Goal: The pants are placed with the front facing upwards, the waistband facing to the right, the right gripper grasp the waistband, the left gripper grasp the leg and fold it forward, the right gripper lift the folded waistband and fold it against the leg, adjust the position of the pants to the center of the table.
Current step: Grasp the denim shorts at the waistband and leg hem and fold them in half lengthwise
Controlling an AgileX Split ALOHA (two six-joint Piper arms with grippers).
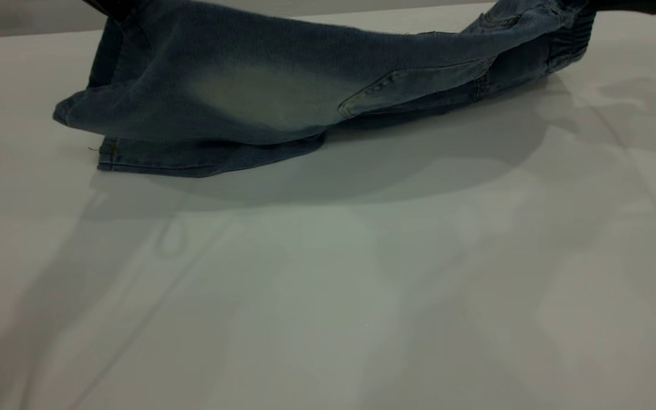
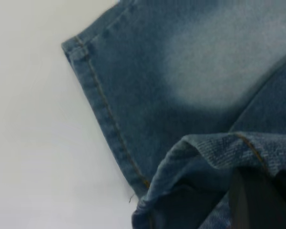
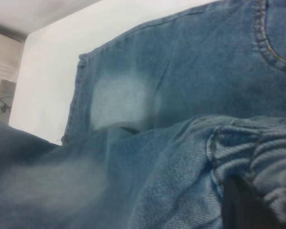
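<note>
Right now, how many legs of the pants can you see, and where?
2. The upper leg hangs lifted by the left hand; the lower leg hangs above the table beneath it.

The exterior view is dim and flatly lit; the table (image 1: pixel 328 296) reads dull grey. A broad soft shadow spreads on it beneath the raised pants (image 1: pixel 259 97), with fainter shadows near and at right. Both wrist views are brighter but soft, their dark foreground shapes badly out of focus.
</note>
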